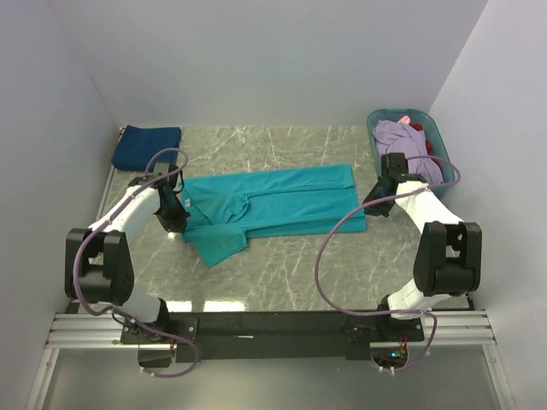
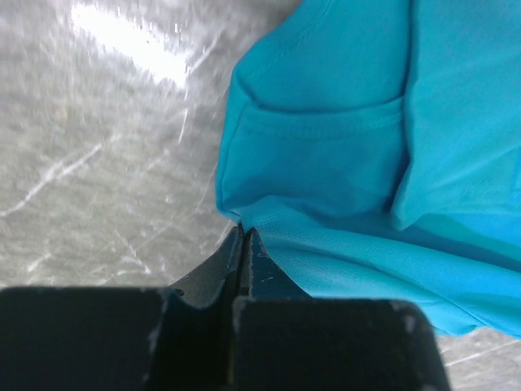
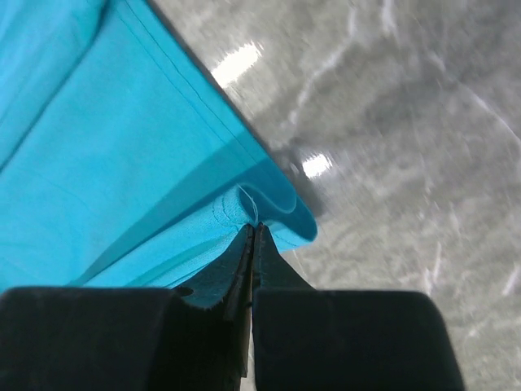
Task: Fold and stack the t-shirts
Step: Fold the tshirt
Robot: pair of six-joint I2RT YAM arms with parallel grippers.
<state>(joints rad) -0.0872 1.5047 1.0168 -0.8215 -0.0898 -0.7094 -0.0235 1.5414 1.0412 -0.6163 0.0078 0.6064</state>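
Teal t-shirt (image 1: pixel 273 201) folded lengthwise, lying left-right, one sleeve trailing near-left; left gripper (image 2: pixel 242 236) and right gripper (image 3: pixel 254 232) each clamped on an end.

The top camera looked down from high at 6 o'clock on the whole table (image 1: pixel 273 266). Both wrist cameras sat very close (cloth half filled them) to the teal t-shirt (image 1: pixel 291 196), left at its 9 o'clock end, right at 3 o'clock.
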